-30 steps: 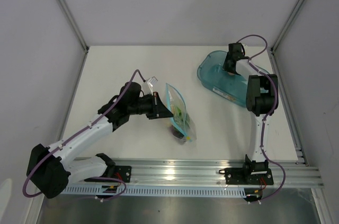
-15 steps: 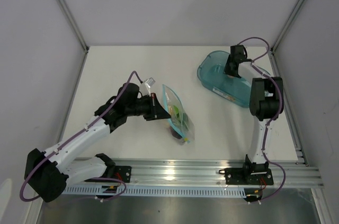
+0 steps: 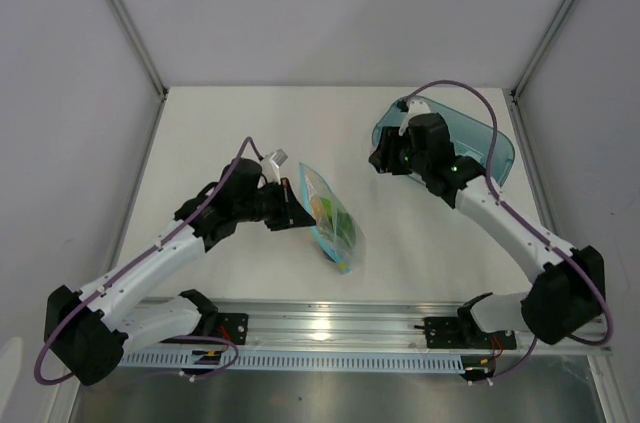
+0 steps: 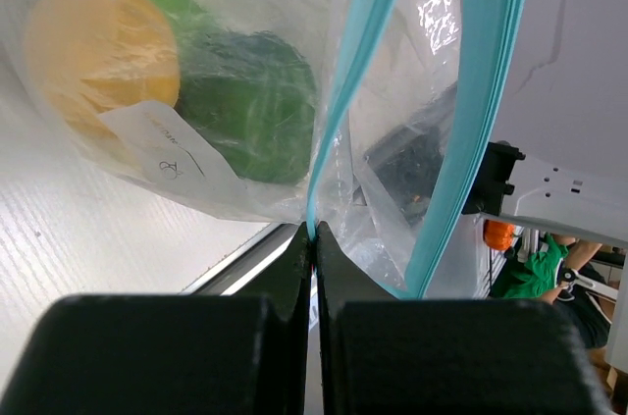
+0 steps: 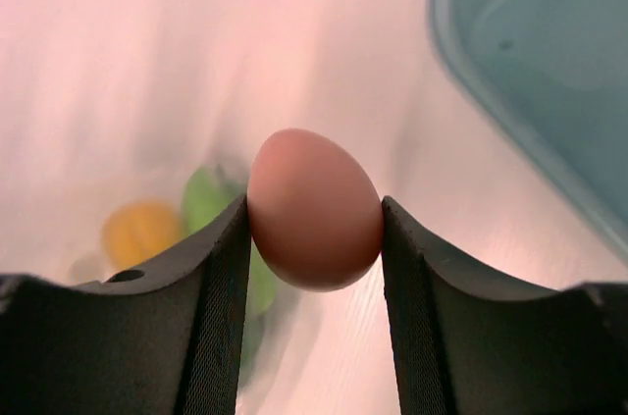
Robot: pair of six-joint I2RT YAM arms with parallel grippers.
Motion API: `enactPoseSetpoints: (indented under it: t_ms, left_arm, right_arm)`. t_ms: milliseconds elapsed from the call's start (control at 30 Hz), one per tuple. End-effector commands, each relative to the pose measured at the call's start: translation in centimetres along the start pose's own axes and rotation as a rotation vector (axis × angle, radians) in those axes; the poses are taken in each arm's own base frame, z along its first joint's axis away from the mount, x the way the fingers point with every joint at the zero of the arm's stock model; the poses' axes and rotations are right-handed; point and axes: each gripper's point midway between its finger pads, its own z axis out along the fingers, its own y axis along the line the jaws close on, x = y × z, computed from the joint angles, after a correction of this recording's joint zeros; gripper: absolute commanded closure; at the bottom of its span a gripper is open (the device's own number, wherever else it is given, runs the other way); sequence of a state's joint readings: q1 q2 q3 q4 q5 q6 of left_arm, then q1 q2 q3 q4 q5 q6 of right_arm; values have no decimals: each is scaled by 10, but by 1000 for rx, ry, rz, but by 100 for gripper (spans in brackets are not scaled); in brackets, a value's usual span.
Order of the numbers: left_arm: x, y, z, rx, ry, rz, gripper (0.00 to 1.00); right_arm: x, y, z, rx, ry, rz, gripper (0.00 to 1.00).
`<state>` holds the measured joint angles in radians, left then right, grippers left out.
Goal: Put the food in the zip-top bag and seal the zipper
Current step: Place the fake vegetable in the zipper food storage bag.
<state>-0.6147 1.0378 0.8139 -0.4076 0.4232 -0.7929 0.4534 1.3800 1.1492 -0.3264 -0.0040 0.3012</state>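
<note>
Two bits of food at least are already in the zip-top bag (image 3: 332, 219): a yellow-orange fruit (image 4: 98, 42) and a green pepper (image 4: 250, 106) show through the plastic. The left fingers (image 4: 314, 238) are clamped tight on one lip of the light-blue zipper (image 4: 346, 91), holding the bag up off the tabletop (image 3: 200, 123). The other lip hangs apart from it, so the mouth looks open.

The right fingers (image 3: 382, 157) are squeezed around the pink egg (image 5: 314, 209), just beside the teal tub (image 3: 480, 138). From there the bag sits toward the robot's left and a little nearer the bases, with its long side running diagonally, far-left to near-right. The right arm is the one to drop it in. My guess is the tricky part is hitting the gap between the lips from that side.

Plain white tabletop, pale walls all round, and a metal rail (image 3: 400, 328) along the near edge.
</note>
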Motion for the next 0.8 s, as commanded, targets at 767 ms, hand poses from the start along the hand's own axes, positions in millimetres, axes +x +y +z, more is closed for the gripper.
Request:
enactPoseSetpoints:
  t_ms: [767]
  left_arm:
    - [-16, -23, -11, 38, -58, 11, 99]
  right_arm:
    - [54, 186, -122, -487, 9, -319, 90]
